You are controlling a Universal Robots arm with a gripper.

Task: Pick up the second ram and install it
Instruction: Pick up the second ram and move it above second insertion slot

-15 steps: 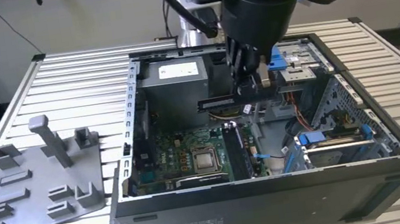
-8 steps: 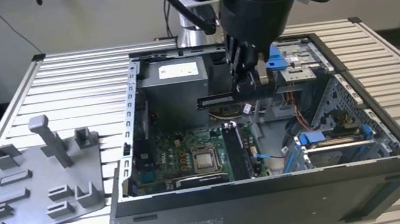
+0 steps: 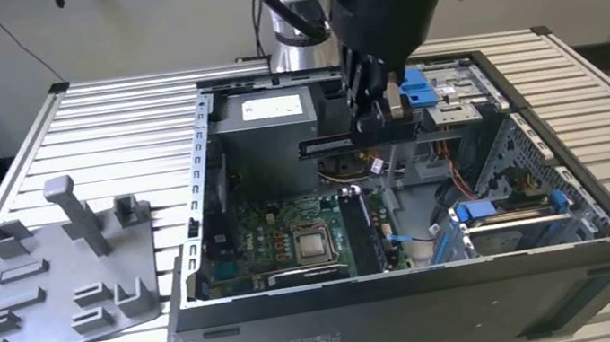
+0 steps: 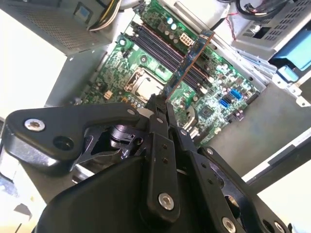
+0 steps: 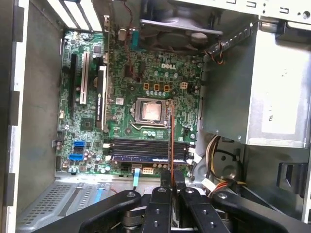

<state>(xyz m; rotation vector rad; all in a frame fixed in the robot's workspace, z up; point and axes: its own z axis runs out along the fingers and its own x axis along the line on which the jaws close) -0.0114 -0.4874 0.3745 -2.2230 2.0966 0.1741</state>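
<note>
Pinching the second ram [image 3: 323, 145] in the gripper [image 3: 374, 131], clenched tight around the middle of the stick. Held in the air over the open computer case [image 3: 420, 290], above the motherboard [image 3: 271, 230] and clear of it. In the exterior view, roughly level, with one half sticking out toward that view's left, in front of the power supply [image 3: 268, 122]. In the first wrist view, seen edge-on, crossing over the memory slots [image 5: 146, 148] at a right angle, with the far end lined up beside the CPU socket [image 5: 148, 110]. Not seated in any slot. Possibly one stick already in the slots, hard to tell. Grey fixture plate [image 3: 56, 281] on the slatted table [image 3: 92, 121], at the exterior view's left of the case, well apart from the gripper.
</note>
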